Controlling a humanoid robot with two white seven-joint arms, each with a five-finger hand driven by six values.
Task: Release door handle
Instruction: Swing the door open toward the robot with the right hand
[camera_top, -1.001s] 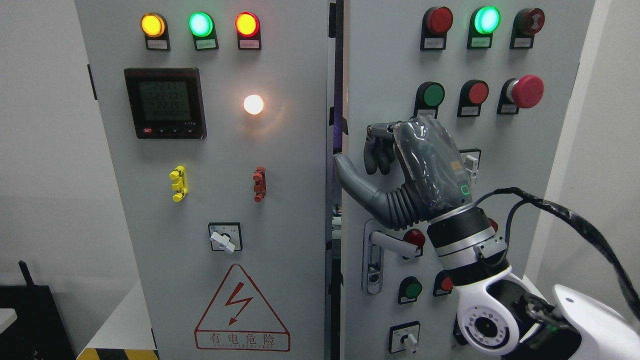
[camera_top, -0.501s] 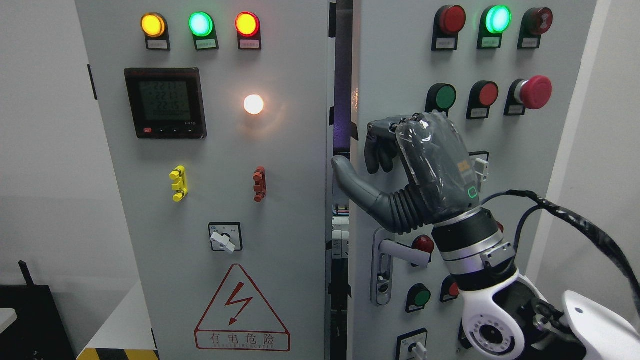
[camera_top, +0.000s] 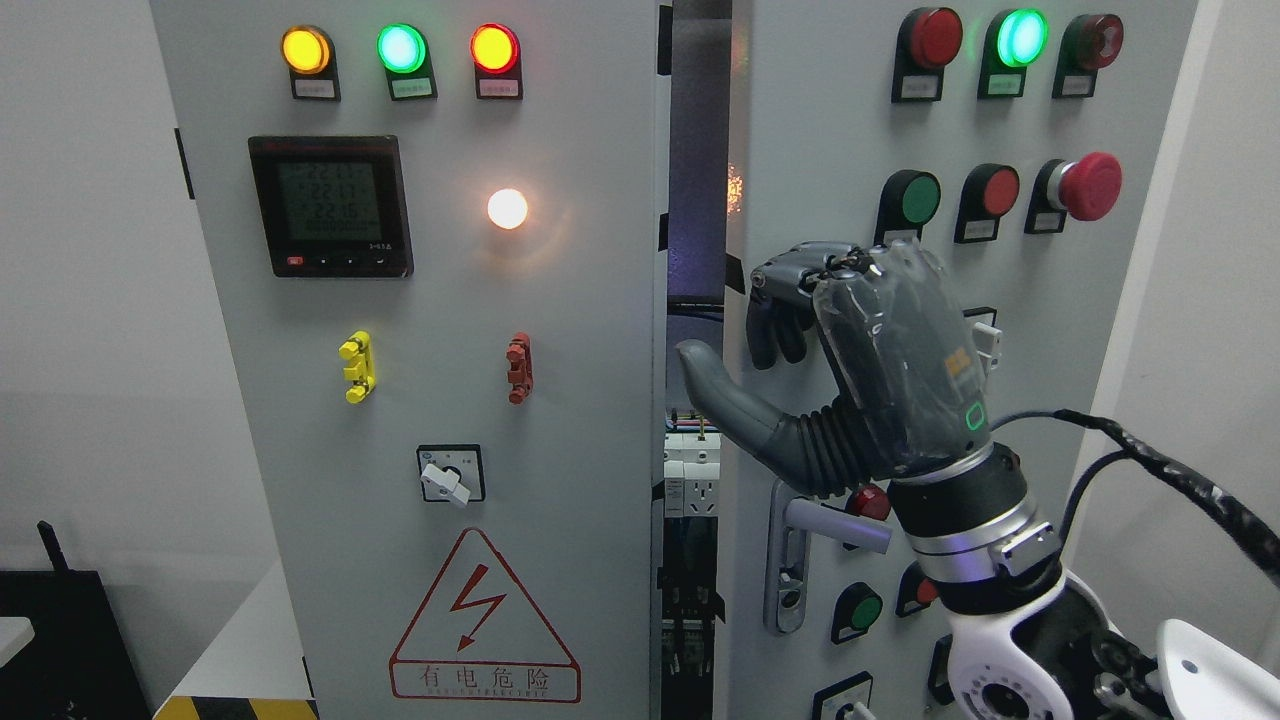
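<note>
Handle free, right hand hovering above it.
Door handle is sitting low on the right door, lever sticking out w/ nothing gripping it. Right hand is hanging just above, fingers curling down loosely, thumb pointing left toward the dark gap btwn the doors, holding nothing. Left door is showing lit lamps and a meter.
</note>
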